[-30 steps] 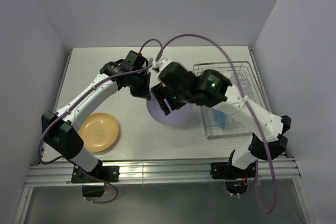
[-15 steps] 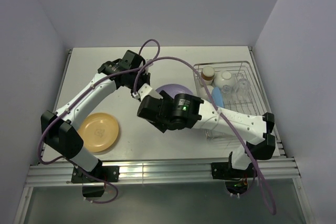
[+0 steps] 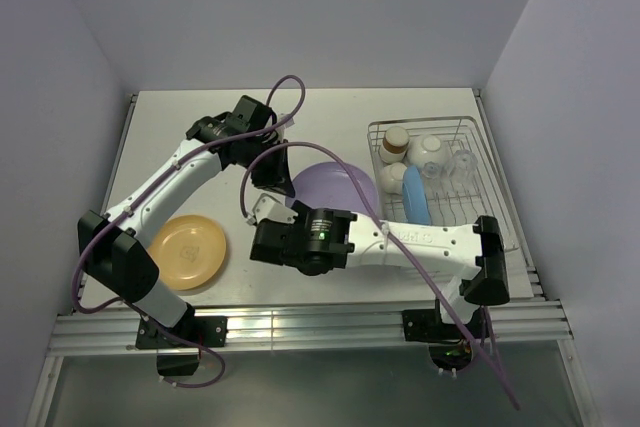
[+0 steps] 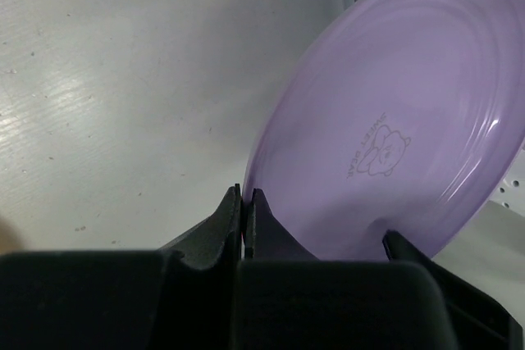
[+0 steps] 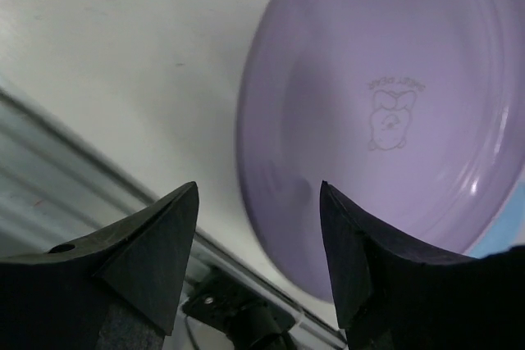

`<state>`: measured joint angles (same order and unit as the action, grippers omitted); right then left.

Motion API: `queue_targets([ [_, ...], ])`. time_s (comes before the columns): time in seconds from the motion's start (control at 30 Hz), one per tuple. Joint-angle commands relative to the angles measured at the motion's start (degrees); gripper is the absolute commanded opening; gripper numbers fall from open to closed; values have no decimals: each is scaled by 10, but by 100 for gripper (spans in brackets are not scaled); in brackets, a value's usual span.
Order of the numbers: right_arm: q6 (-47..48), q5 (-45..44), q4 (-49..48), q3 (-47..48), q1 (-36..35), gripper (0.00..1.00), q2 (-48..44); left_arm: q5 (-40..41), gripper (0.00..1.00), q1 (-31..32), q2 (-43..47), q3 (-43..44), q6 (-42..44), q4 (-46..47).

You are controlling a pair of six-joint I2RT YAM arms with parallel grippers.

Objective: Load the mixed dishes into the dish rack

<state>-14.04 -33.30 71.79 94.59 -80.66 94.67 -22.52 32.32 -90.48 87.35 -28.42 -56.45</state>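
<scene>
The purple plate [image 3: 338, 187] hangs tilted above the table just left of the dish rack [image 3: 478, 197]. My left gripper [image 3: 283, 179] is shut on its rim, and the left wrist view shows both jaws pinching the edge [image 4: 244, 198] of the plate [image 4: 394, 120]. My right gripper [image 3: 262, 209] stands open below and to the near left of the plate. In the right wrist view the gripper [image 5: 258, 194] holds nothing, and the plate [image 5: 385, 112] lies beyond its fingertips. The orange-yellow plate [image 3: 187, 250] lies flat at the near left.
In the rack are a brown cup [image 3: 397, 139], a white bowl [image 3: 391, 180], a blue plate [image 3: 417, 197] on edge, a floral bowl [image 3: 430, 151] and a clear glass [image 3: 462, 163]. My right forearm [image 3: 420, 242] stretches across in front of the rack.
My right arm has swung down and slightly toward the near side, and its jaws have narrowed a little. The left gripper has carried the purple plate slightly back and toward the rack.
</scene>
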Motion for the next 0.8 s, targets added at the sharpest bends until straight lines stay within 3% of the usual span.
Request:
queue_targets([
  [0.0,-20,-113,-3,-26,-4,68,18,-45,0,-2,28,3,-16,19],
  [0.13,-44,-224,11,-60,-5,58,43,-67,0,-2,36,-27,-15,27],
  [0.17,-47,-236,12,-60,-5,33,45,-68,0,-2,37,-30,-13,25],
  [0.23,-63,-271,26,-45,-7,0,50,-72,0,-2,41,-35,-15,26],
  [0.3,-66,-287,34,-33,-11,0,46,-67,1,-2,45,-33,-20,26],
  [0.33,-60,-290,31,-25,-15,0,41,-64,32,-3,46,-30,-22,26],
  [0.43,-35,-271,13,6,-14,0,20,-24,99,-10,56,-22,-44,29],
  [0.57,-14,-160,4,55,-14,0,-11,73,99,-51,94,-10,-70,37],
  [0.7,-54,-72,14,101,-2,0,-64,211,99,-81,123,14,-89,13],
  [0.77,-79,-37,15,112,14,0,-102,222,99,-82,131,14,-89,1],
])
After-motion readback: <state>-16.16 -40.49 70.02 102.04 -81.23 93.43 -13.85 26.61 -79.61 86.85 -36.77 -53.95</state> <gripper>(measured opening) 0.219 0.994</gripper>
